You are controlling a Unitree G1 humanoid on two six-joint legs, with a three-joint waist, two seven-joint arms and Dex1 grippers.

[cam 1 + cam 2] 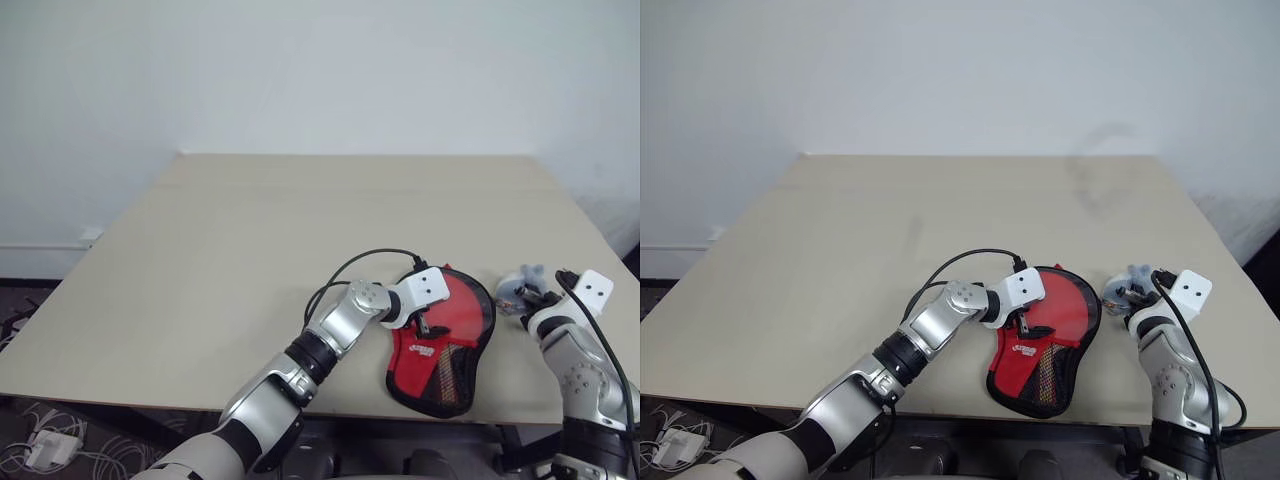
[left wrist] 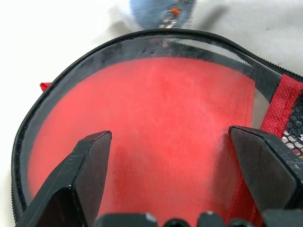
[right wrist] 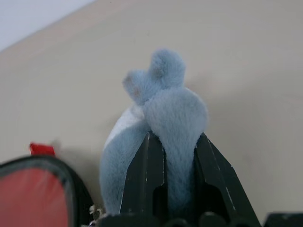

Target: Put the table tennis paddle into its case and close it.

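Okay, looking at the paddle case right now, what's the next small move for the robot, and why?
Probably draw the right gripper on, pulling the grey plush charm it is shut on along the case edge. The left gripper rests open on the red case, steadying it, and the charm seems to hang at the zip, so pulling it likely closes the case.
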